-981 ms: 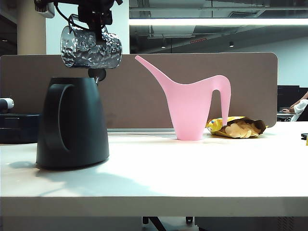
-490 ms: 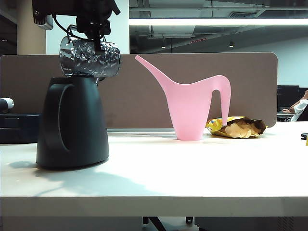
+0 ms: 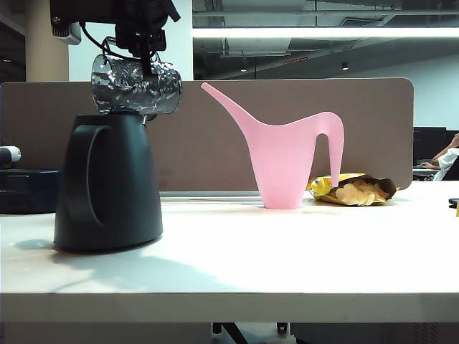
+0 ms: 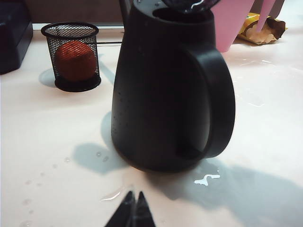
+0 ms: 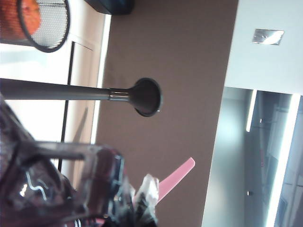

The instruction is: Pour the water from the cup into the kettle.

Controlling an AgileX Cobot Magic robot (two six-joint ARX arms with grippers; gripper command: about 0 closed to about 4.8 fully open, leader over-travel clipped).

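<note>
One black kettle (image 3: 107, 183), one dimpled cup (image 3: 136, 86), one pink watering can (image 3: 287, 154), one snack bag (image 3: 355, 190), one mesh basket (image 4: 72, 56) holding one orange ball (image 4: 75, 60)

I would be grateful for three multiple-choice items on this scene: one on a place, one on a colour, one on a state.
1. Where is the cup?
A. Held above the kettle
B. Standing beside the chip bag
C. Inside the mesh basket

2. What colour is the watering can?
A. Black
B. Pink
C. Green

3. How is the cup oriented?
A. Upright
B. Upside down on the table
C. Tipped on its side

Answers:
1. A: the right end effector holds it over the kettle's top.
2. B: its body and long spout are pink.
3. C: its wall lies level, the mouth facing sideways.
</note>
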